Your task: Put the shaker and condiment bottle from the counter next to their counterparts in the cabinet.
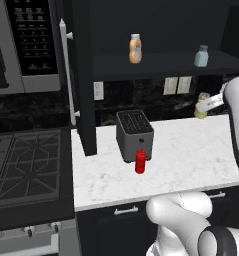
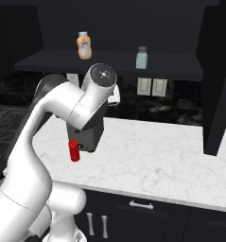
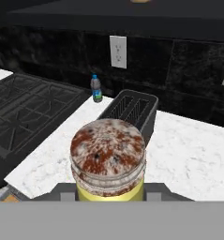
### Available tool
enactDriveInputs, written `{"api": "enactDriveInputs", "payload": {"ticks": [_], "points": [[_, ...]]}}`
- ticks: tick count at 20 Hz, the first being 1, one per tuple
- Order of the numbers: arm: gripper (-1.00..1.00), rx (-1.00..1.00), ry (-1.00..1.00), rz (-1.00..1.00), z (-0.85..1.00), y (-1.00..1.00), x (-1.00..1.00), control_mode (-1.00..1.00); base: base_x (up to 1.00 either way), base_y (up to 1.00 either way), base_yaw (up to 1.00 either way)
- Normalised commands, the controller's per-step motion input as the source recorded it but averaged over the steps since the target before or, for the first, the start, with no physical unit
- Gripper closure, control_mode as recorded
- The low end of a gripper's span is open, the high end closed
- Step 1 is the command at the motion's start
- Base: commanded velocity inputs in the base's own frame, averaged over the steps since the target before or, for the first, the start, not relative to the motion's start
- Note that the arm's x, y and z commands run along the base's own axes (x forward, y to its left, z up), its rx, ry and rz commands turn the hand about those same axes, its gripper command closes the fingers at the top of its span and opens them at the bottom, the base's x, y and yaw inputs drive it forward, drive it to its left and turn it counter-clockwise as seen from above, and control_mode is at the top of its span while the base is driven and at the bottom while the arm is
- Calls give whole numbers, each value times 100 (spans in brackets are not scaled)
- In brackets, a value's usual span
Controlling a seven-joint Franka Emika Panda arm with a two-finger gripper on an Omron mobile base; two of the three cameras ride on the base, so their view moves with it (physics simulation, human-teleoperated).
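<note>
Dark cabinet (image 1: 156, 30) open overhead, its shelf bearing the orange bottle (image 1: 135, 48) and, well to the right, the blue-grey shaker (image 1: 201, 56). Marble counter (image 1: 191, 155) below, stove (image 1: 26, 165) to its left. Toaster (image 1: 134, 134) on the counter, red bottle (image 1: 140, 161) upright just in front, touching or nearly so. Water bottle (image 3: 96, 88) by the back wall. Gripper (image 1: 205, 106) clamped on the yellow shaker (image 3: 108, 161), held clear above the counter, below the shelf.
</note>
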Motion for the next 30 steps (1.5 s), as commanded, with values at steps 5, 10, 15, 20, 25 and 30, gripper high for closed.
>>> {"api": "enactDriveInputs", "payload": {"ticks": [5, 10, 15, 20, 25, 30], "points": [[100, -4, -12, -40, 99, 6, 12, -100, 0, 0, 0], [100, 0, -28, -40, 50, 14, 44, -100, 0, 0, 0], [100, 0, -25, -36, 5, 0, 41, -100, 0, 0, 0], [100, 0, 0, 0, 0, 0, 7, -100, 0, 0, 0], [100, 0, 14, -3, 38, -7, 34, -100, 0, 0, 0], [100, -3, 22, -5, 45, -24, 12, -100, 0, 0, 0]]}}
